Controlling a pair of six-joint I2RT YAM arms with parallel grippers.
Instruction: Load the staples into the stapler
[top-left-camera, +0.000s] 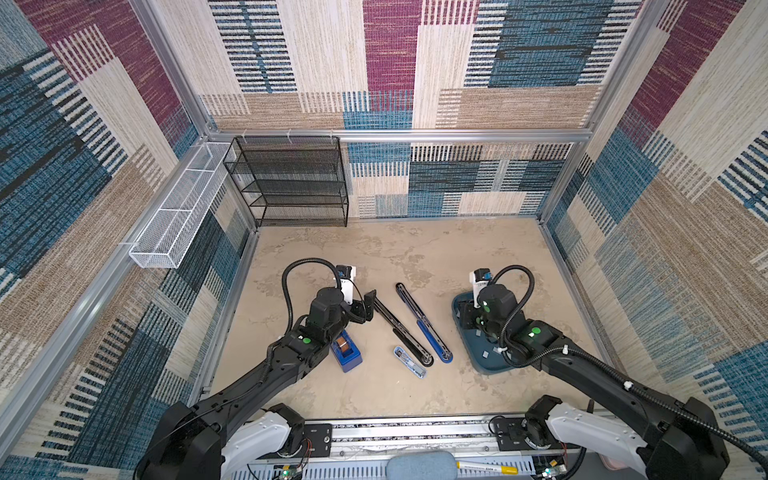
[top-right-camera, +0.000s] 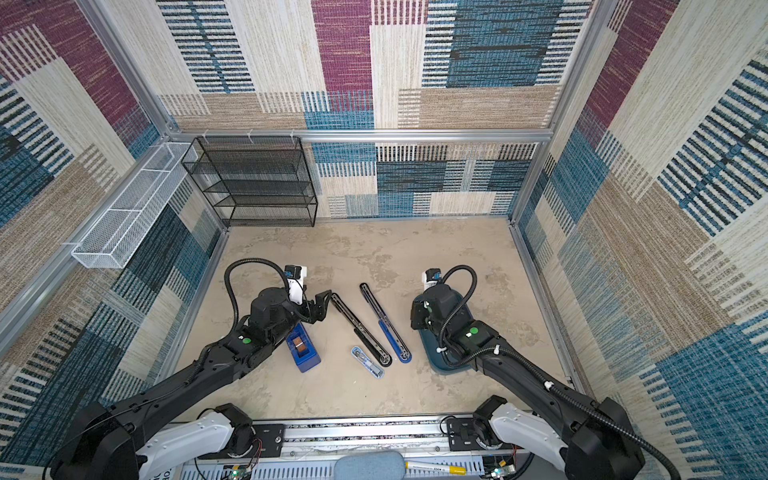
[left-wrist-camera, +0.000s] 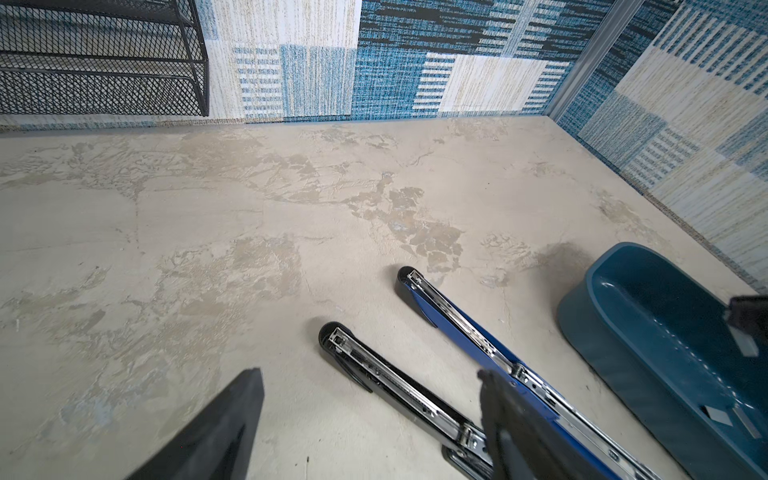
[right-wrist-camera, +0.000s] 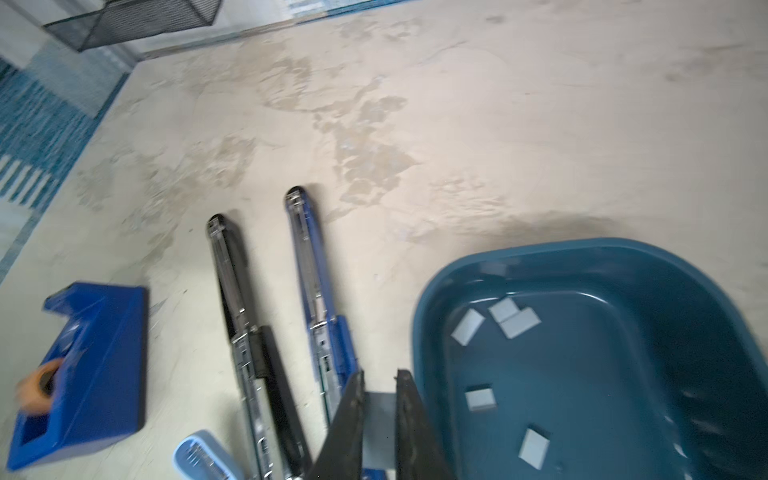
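A: Right claw (right-wrist-camera: 380, 415)?
B: Pinched on one grey staple strip (right-wrist-camera: 379, 409). The strip sits flat between the two fingers (right-wrist-camera: 347, 419), by the rim of the teal tray (right-wrist-camera: 432, 291) on the staplers' side. Can't tell its height.
A: Other staples?
B: Loose staples (right-wrist-camera: 467, 326) are scattered on the tray bottom. Several are clear, a few blurred.
A: Left claw (left-wrist-camera: 370, 372)?
B: Jaws spread wide, nothing in them. It's just by the far end of the black stapler (left-wrist-camera: 353, 353). Can't tell if it touches.
A: Staplers?
B: The black one and the blue stapler (top-left-camera: 424, 324) are both swung out flat, metal rails up. They lie side by side at a slant between the arms. The small light-blue stapler (top-left-camera: 409, 362) lies just beside the black one's near end.
A: Anything else?
B: Blue tape dispenser (top-left-camera: 346, 353) next to the left arm. Black mesh rack (top-left-camera: 291, 183) at the back wall.
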